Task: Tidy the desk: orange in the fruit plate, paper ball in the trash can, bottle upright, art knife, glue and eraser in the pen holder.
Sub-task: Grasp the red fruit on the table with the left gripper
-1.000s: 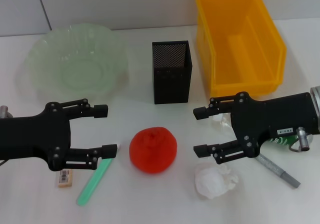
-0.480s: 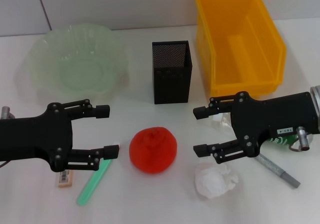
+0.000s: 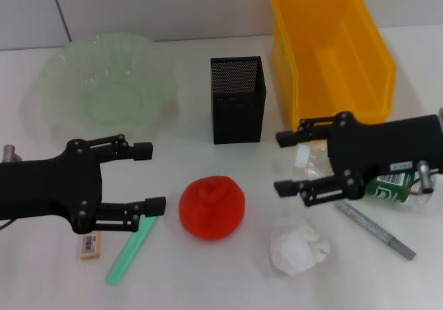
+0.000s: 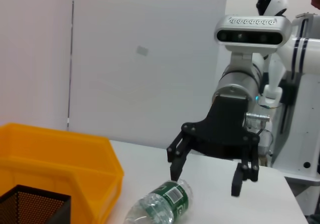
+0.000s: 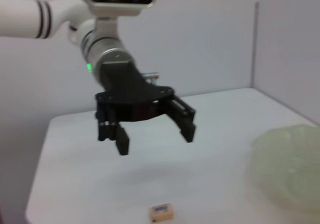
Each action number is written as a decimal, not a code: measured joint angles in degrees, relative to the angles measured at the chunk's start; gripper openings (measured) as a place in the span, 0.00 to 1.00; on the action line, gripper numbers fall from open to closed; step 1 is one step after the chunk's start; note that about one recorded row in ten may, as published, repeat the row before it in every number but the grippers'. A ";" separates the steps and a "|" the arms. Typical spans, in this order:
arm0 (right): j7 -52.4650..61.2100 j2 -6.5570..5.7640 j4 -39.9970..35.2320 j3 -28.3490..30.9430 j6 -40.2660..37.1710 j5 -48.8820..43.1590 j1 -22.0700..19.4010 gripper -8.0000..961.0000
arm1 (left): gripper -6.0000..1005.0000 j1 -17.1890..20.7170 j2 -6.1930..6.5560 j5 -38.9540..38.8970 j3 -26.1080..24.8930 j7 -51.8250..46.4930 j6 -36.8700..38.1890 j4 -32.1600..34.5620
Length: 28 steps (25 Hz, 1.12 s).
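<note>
Hovering spread right hand (image 3: 285, 162) beside lying bottle (image 3: 391, 187), left hand (image 3: 151, 177) spread

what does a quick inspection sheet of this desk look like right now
surface: white desk, matte.
job's things: red-orange orange at centre; crumpled white paper ball; clear plastic bottle with green label lying down; grey art knife; green glue stick; small tan eraser; pale green glass fruit plate, black mesh pen holder and yellow plastic bin, all holding nothing.
clutter: nothing seen.
grippers: left tool open above the glue stick; right tool open beside the bottle.
cables: nothing seen.
surroundings: pale wall panels.
</note>
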 joint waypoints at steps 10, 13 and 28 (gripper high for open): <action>0.35 -0.12 -1.11 4.51 -0.64 -0.15 -0.64 0.81 | 0.86 -3.44 -0.20 -0.23 0.31 0.62 -5.24 -6.37; 0.65 -0.13 -1.20 4.55 -0.70 -0.31 -0.94 0.81 | 0.86 -4.35 -0.29 -0.26 0.43 3.30 -6.25 -8.75; 3.08 -0.06 -3.31 6.10 -4.60 -4.20 -1.66 0.81 | 0.86 -5.40 -0.60 -1.97 7.27 9.86 -13.94 -15.48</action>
